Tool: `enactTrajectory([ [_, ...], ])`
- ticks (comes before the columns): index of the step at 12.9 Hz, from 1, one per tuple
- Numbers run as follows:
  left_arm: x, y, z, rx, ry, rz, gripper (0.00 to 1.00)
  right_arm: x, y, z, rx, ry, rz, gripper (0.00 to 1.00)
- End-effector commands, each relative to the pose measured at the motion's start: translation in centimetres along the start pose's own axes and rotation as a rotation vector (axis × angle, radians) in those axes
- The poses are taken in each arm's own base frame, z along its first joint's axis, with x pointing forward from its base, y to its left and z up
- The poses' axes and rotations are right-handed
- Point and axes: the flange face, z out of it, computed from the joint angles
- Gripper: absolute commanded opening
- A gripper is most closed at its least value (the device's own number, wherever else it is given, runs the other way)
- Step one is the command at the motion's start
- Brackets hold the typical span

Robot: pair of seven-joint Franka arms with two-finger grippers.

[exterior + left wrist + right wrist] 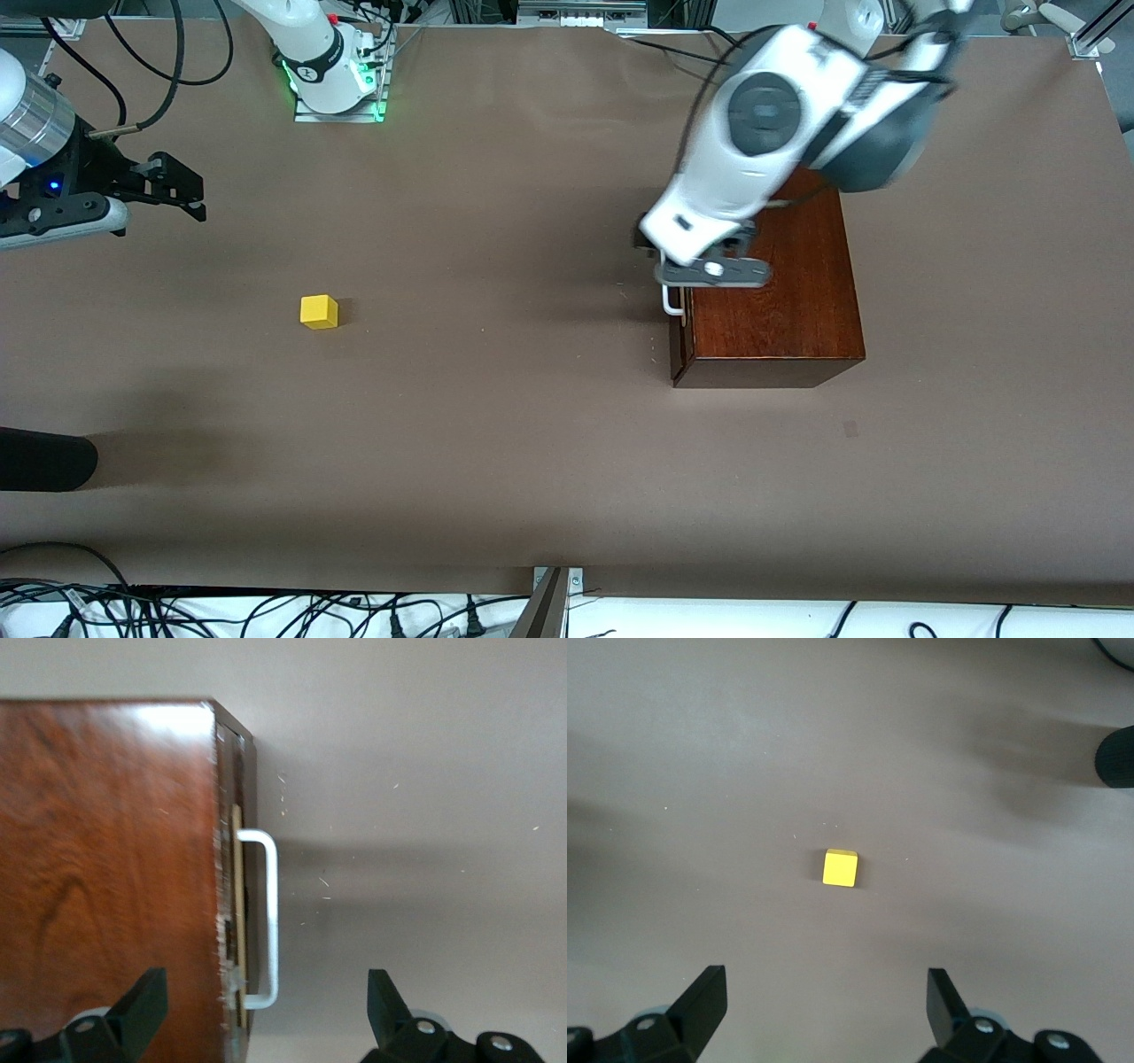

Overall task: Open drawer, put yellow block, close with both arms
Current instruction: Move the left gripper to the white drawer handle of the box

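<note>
Right pincer point(190, 190) up at the right arm's end of the brown surface point(496, 461), fingers apart and holding nothing, waiting (spread plain only in the right wrist view point(824, 1010), where both black fingers point(700, 1001) frame bare cloth). Yellow block point(319, 312) alone on the surface, toward the right arm's end, nearer the front camera than that pincer and well apart from the box; in the right wrist view point(840, 868) centred between the fingers but clear of them, untouched.

Dark wooden box point(775, 283) toward the left arm's end, drawer point(679, 341) facing the middle of the surface and shut or nearly so. White loop handle point(671, 301) only partly seen from the front, its upper part hidden under the left arm's wrist; whole in the left wrist view point(270, 917), standing off the drawer front point(237, 904) (a thin pale strip showing along that edge). Left pincer point(651, 257) over the handle, mostly hidden from the front; in the left wrist view point(266, 1010) fingers point(142, 1005) wide apart, one over the box top point(106, 859), the other over bare surface, handle between them, not gripped.
</note>
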Motion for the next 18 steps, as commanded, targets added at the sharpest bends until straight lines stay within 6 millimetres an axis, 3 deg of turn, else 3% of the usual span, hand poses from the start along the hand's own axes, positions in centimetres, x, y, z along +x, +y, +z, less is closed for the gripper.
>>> enactTrajectory([
  [1, -0.3, 2.7, 4.3, 0.064, -0.04, -0.009, 1.0, -0.5, 0.0, -0.6, 0.006, 0.002, 0.006, 1.0],
  [3, -2.1, 4.5, 8.3, 0.096, -0.07, 0.036, 1.0, -0.5, 0.1, -0.6, 0.006, 0.002, 0.007, 1.0],
  [5, -2.1, 4.4, 9.6, 0.112, -0.063, 0.043, 1.0, -0.5, 0.1, -0.6, 0.006, 0.002, 0.007, 1.0],
  [8, -2.1, 5.2, 13.5, 0.23, -0.014, 0.088, 1.0, -0.5, 0.1, -0.6, 0.006, 0.0, 0.007, 1.0],
  [15, -1.4, 5.4, 16.2, 0.265, 0.004, 0.104, 1.0, -0.5, 1.2, -0.3, 0.005, -0.004, 0.029, 1.0],
  [18, -1.9, 6.5, 17.7, 0.265, 0.007, 0.103, 1.0, -0.4, 1.2, -0.3, 0.002, 0.001, 0.021, 1.0],
])
